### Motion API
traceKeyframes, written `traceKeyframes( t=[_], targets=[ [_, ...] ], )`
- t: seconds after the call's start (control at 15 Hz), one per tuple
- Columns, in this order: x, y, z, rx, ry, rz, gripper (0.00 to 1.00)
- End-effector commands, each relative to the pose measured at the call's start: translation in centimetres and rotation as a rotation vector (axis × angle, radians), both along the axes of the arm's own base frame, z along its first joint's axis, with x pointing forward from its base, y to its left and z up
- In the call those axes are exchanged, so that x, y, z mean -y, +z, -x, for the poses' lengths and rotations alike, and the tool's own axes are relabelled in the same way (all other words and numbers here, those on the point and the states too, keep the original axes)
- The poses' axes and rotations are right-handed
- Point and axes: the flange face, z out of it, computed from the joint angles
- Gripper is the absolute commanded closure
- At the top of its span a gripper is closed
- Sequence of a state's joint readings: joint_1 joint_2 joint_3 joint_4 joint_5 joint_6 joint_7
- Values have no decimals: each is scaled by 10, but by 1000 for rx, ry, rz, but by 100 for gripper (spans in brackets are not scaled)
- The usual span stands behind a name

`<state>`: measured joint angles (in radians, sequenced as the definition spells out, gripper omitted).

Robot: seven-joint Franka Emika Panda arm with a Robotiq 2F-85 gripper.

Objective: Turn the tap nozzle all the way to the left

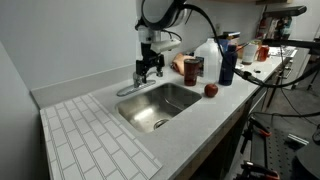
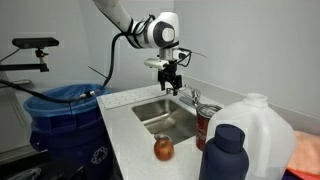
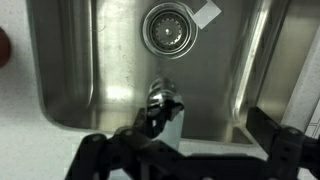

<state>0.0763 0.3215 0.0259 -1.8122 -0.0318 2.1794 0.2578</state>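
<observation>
The arm (image 2: 120,25) is reaching in from above and bending down over the back of the sink (image 1: 185,105), with the gripper (image 1: 150,68) pointing straight down at the faucet. In the wrist view the black fingers (image 3: 95,155) are standing wide apart at the lower corners, gripping nothing. The tap nozzle (image 3: 161,100) is lying under the left one, just below the gripper. In an exterior view the nozzle (image 1: 128,89) is slanting out from the faucet base over the basin's back rim.

The gripper is hiding the faucet's top in the first exterior view, so contact cannot be judged there. In the wrist view the nozzle's root is vanishing behind dark gripper parts, the gripper's rear parts are being cut off by the lower edge, and a red blob (image 3: 3,45) is being clipped at the side, too little to name.

The nozzle is showing as a slim, shiny chrome tube. The sink is brushed steel, rectangular with rounded corners, and its round drain (image 3: 165,28) is ringed with small holes. The counter (image 1: 225,95) is looking pale and matte, and a round red apple (image 1: 211,90) is sitting on it beside the basin.
</observation>
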Motion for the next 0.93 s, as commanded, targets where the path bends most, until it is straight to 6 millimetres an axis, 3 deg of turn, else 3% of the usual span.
traceKeyframes(
  t=[0.0, 0.53, 0.87],
  targets=[
    [-38, 1, -2, 11, 17, -39, 0],
    [-102, -1, -8, 26, 132, -47, 0],
    [-132, 0, -27, 75, 199, -16, 0]
  ],
)
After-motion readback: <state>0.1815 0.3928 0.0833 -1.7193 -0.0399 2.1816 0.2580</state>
